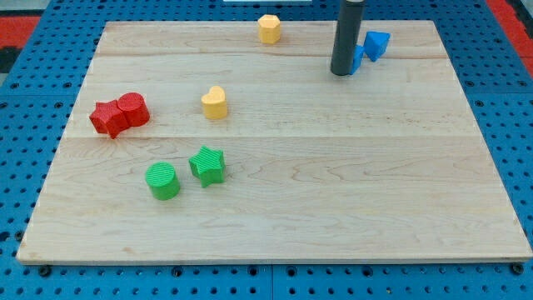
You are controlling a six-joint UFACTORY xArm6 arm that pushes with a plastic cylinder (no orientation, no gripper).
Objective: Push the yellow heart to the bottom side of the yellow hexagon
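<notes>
The yellow heart (pixel 215 103) lies on the wooden board left of the middle. The yellow hexagon (pixel 269 28) sits near the view's top edge, up and to the right of the heart. My tip (pixel 340 72) rests on the board at the upper right, well right of both yellow blocks. It stands right next to a blue block (pixel 357 58) that the rod partly hides.
A second blue block (pixel 377 43) lies just right of the rod. A red star (pixel 107 117) and red cylinder (pixel 133 109) touch at the left. A green cylinder (pixel 162 181) and green star (pixel 207 164) sit at the lower left. The board's edge (pixel 275 262) runs along the bottom.
</notes>
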